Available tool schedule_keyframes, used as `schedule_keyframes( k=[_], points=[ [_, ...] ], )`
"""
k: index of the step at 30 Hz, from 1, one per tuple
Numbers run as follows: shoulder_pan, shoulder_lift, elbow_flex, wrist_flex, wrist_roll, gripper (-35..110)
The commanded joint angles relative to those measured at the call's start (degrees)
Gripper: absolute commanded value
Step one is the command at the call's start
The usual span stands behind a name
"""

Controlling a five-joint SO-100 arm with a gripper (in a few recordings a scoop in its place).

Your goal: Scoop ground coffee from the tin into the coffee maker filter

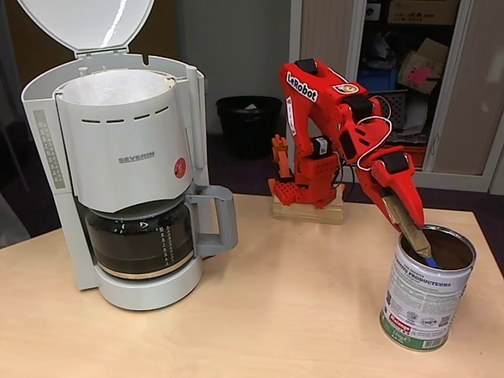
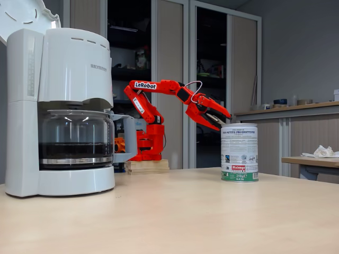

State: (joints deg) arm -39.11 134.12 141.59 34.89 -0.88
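The tin [image 1: 424, 303] stands at the table's right, a shiny can with a white and green label, also seen in the other fixed view [image 2: 239, 153]. Dark ground coffee [image 1: 454, 250] shows inside it. My red gripper [image 1: 403, 214] hangs over the tin's rim, shut on a wooden-handled scoop [image 1: 415, 236] whose blue end dips into the tin. From the side, the gripper [image 2: 220, 120] tilts down just above the tin's left top edge. The white coffee maker [image 1: 130, 157] stands at the left with its lid up, and the white paper filter [image 1: 118, 85] lines its basket.
A dark glass carafe [image 1: 142, 240] sits under the basket. The arm's wooden base [image 1: 309, 211] is at the table's back edge. A black bin [image 1: 248, 122] stands on the floor behind. Bare tabletop [image 1: 291, 307] lies between machine and tin.
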Motion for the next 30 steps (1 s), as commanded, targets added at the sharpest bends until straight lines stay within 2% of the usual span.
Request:
schedule_keyframes(
  k=[1, 3, 14, 30],
  points=[
    [-0.35, 0.44, -0.18, -1.32, 0.88, 5],
    [-0.18, 0.35, 0.0, -1.93, 1.23, 0],
    [-1.05, 3.43, 1.76, -1.05, -0.18, 0],
    [0.0, 8.7, -7.47, 9.93, -9.49, 0]
  ],
)
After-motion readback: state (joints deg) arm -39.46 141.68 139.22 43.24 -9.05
